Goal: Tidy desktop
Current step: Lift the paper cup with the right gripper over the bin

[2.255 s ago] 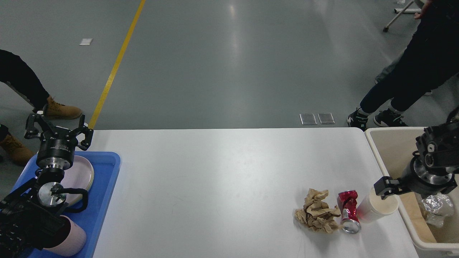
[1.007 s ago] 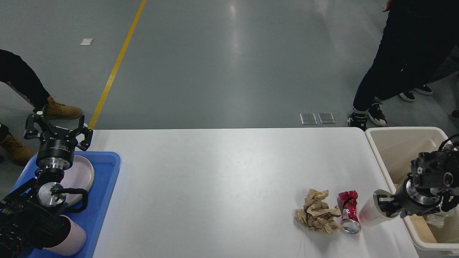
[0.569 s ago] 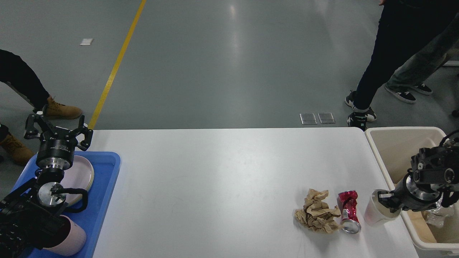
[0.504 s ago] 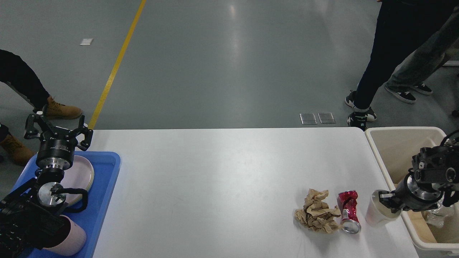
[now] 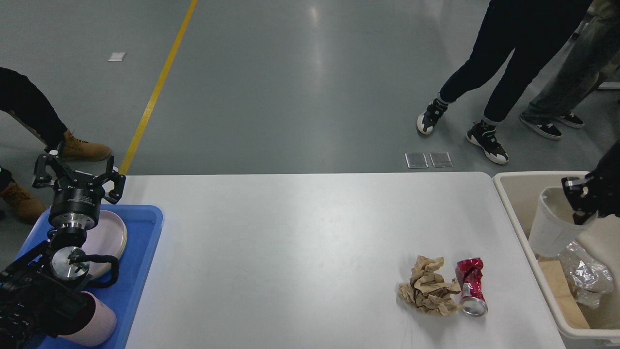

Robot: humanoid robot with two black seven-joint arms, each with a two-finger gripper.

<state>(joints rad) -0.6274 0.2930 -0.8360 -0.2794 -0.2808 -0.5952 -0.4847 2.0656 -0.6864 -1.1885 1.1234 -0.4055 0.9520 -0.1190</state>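
filling the frame's lower middle, the desktop (image 5: 300, 242) bears crumpled paper (image 5: 428, 286) touching a crushed can (image 5: 471, 286), while my right gripper (image 5: 579, 203) pinches a white cup (image 5: 554, 228) over the beige bin (image 5: 513, 203) at right and my left gripper (image 5: 77, 177) hangs spread wide above the blue tray (image 5: 145, 242).

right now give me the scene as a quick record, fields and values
desktop: white, holds two bits of litter near its right end
crumpled paper: brown, touching the can
crushed can: red, lying down
right pincer: holds white cup over beige bin
left pincer: open, above blue tray
tray contents: pink plate, pink cup
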